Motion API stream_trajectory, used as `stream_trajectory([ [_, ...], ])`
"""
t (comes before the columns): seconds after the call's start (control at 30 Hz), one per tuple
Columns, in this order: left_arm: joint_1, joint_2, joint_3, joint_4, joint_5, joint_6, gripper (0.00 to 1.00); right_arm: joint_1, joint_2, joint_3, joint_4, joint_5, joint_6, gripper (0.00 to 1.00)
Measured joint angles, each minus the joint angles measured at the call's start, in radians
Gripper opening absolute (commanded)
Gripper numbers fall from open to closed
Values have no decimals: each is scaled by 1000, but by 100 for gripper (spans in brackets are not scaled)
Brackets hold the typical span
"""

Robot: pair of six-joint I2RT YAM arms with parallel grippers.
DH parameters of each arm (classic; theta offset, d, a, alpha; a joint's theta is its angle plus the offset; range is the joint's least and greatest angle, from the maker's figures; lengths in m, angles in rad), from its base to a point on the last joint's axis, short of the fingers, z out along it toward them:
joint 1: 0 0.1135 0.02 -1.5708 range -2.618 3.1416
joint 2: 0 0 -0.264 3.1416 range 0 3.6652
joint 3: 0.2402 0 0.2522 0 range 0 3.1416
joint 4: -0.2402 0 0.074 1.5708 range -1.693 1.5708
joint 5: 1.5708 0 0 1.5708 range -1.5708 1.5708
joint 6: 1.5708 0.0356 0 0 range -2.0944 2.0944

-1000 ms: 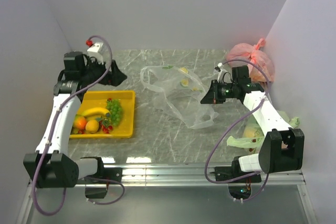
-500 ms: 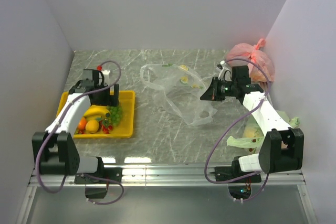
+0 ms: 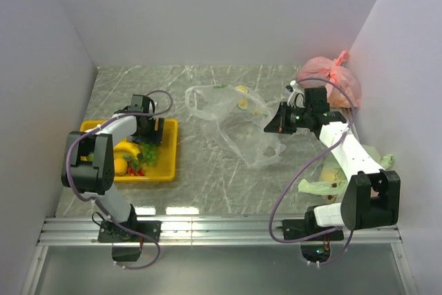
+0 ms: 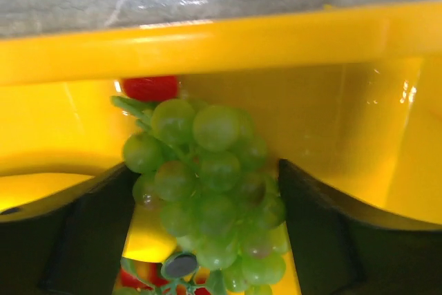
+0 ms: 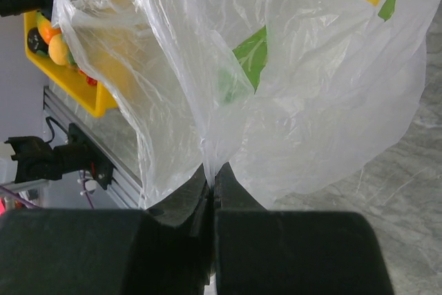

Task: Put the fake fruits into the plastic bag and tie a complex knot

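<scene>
Surface: a grey marble-patterned tabletop (image 3: 207, 177) with pale veins. Bright glare patches sit close to its near edge, where a metal rail (image 3: 228, 224) runs.
Room: plain pale walls close off the left, far and right edges of the tabletop.
Yellow tray (image 3: 166, 165): sits beside the left edge, roughly midway between the far and near edges.
Fake fruits: they lie in the yellow tray. A green grape bunch (image 4: 207, 191) is toward its right side, with a banana (image 3: 126, 150), a yellow round fruit (image 3: 121, 166) and red berries (image 3: 138, 170) to the left of the bunch. The orange (image 5: 45, 30) shows only in the right wrist view.
Left arm: reaches down into the tray. The left jaws are spread, one dark finger (image 4: 90, 233) on each side of the grape bunch. Whether they touch it cannot be told.
Plastic bag (image 3: 231, 119): clear, crumpled film with yellow and green print, lying in the middle of the tabletop, toward the far edge.
Right arm: the right jaws are pressed together on a fold of the plastic bag at its right side.
Far right corner: a pink bag (image 3: 331, 77) with a knotted top.
Right edge, toward the near corner: pale green bags (image 3: 324, 183).
</scene>
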Motion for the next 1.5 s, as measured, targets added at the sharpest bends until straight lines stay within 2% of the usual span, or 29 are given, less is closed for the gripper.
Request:
stream_trajectory([
  [0.07, 0, 6, 2, 6, -12, 1, 68, 0, -3, 0, 0, 4, -2, 0],
  [0.1, 0, 8, 5, 6, -18, 2, 53, 0, -4, 0, 0, 6, -2, 0],
  [0.13, 0, 12, 10, 4, -22, 4, 44, 0, -4, 0, -1, 8, -2, 0],
  [0.17, 1, 14, 12, 4, -25, 4, 26, 0, -4, 0, -1, 8, -3, 0],
  [0.23, 2, 9, 16, -2, -21, 1, 12, 0, -4, 0, -3, 8, -5, 0],
  [0.27, 2, -1, 17, -6, -8, 1, 0, 0, -4, 0, -5, 8, -6, 0],
  [0.4, -3, -67, 17, -58, 90, -12, 0, 0, -4, 0, -11, 6, -11, 0],
  [0.5, -8, -181, 25, -108, 170, -26, 0, 0, -4, 0, -12, 6, -12, 0],
  [0.63, -9, -344, 101, -162, 302, -17, 0, 0, -4, 0, -14, 0, -11, 0],
  [0.7, -10, -408, 163, -177, 418, 2, 0, 0, -4, 0, -15, -6, -11, 0],
  [0.8, -39, -490, 232, -132, 578, 17, 0, 0, -4, 1, -15, -26, -7, 0],
  [0.9, -148, -526, 277, -32, 671, 12, 0, 1, 2, 2, -16, -51, -1, 0],
  [1.03, -344, -464, 327, 137, 744, 19, 0, 2, 25, 3, -19, -103, -1, 0],
  [1.3, -539, -165, 337, 442, 762, 97, 6, 2, 48, 27, -76, -217, -32, 0],
  [1.4, -580, -56, 337, 504, 742, 144, 16, 2, 53, 48, -120, -264, -65, 0],
  [1.5, -598, 5, 337, 504, 719, 206, 46, -4, 54, 65, -159, -293, -95, 0],
])
